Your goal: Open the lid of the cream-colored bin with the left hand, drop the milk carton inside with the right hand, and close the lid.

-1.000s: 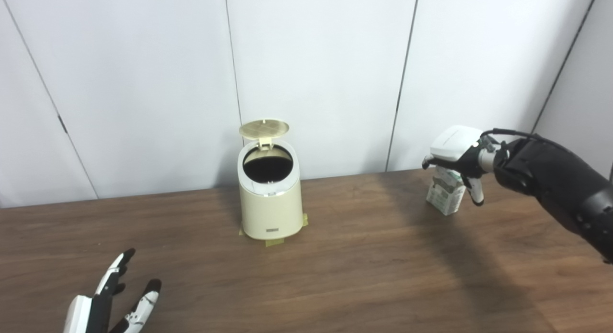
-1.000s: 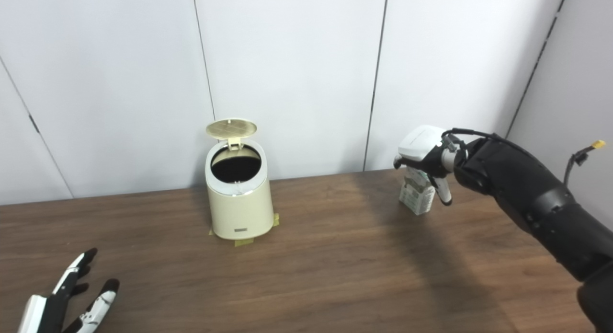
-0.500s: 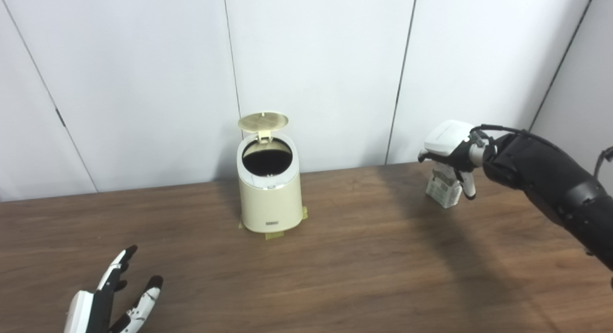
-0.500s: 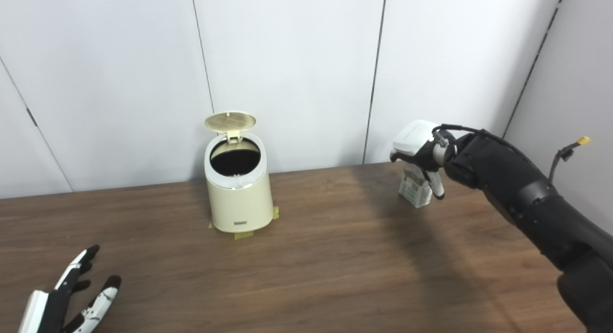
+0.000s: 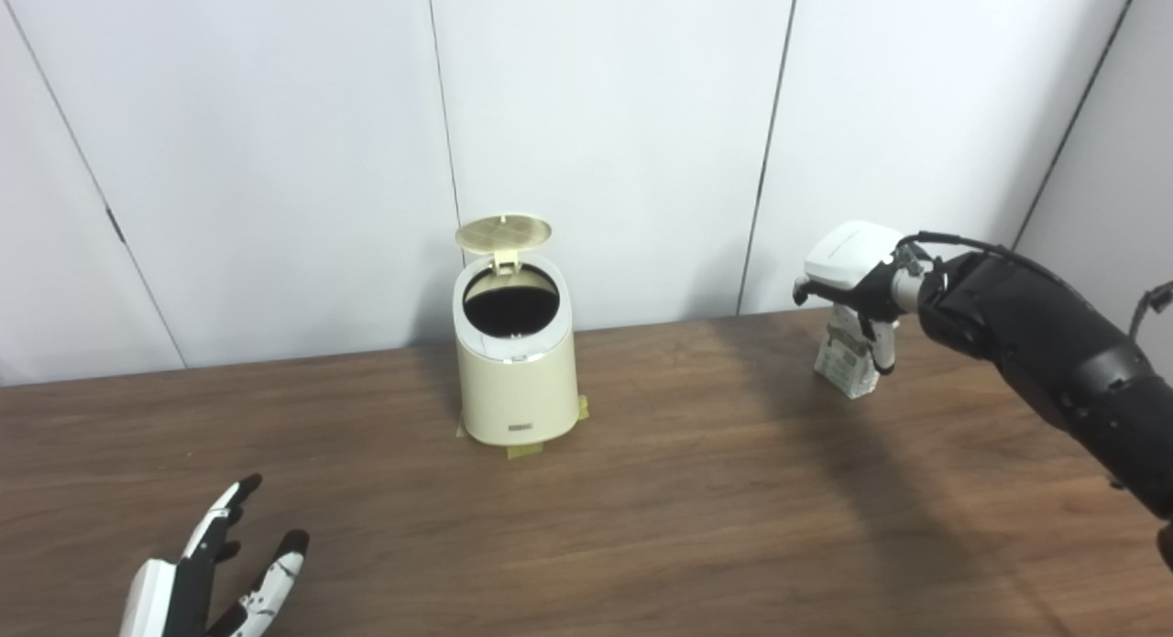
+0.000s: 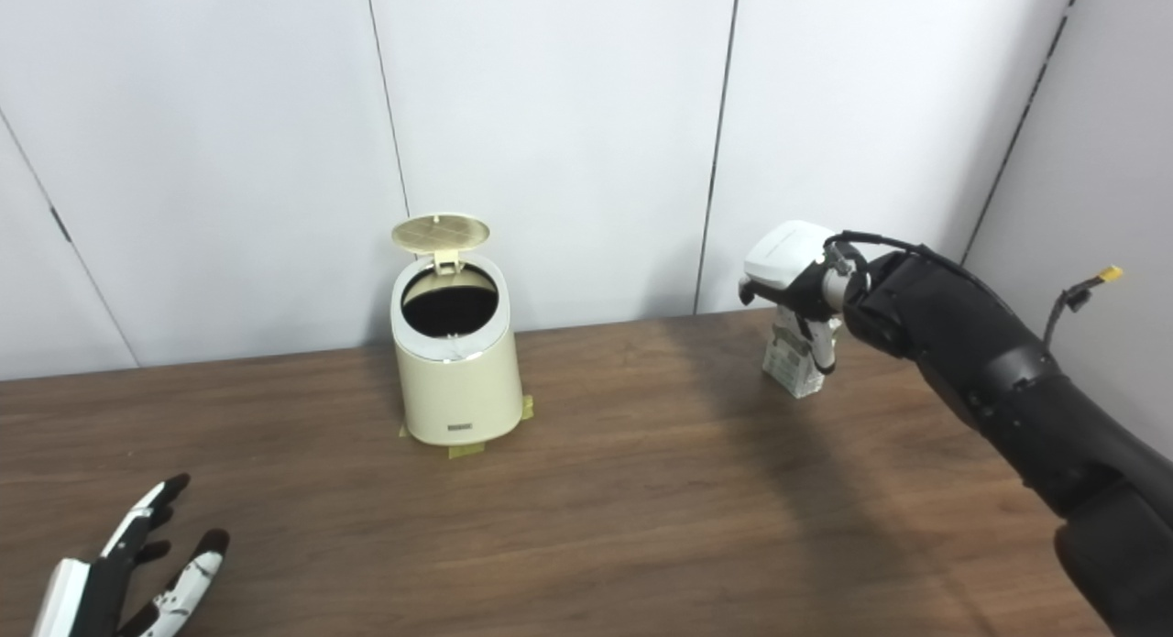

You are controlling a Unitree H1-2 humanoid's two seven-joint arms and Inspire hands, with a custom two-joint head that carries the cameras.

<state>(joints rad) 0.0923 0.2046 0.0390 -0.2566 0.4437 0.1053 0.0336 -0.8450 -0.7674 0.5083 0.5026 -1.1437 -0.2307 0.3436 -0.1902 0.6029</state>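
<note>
The cream bin (image 5: 516, 362) stands mid-table, lid (image 5: 504, 233) up, bare table (image 5: 696, 509) on both sides. The right robot hand (image 5: 848, 270) is closing around the milk carton (image 5: 848, 362) near the far edge, now slightly higher and leftward. The left robot hand (image 5: 206, 577) rests with fingers spread, unchanged.

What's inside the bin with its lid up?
The cream bin stands with its lid flipped up, but the inside looks only dark; nothing can be made out. The milk carton is not in there: it is over at the right hand.
</note>
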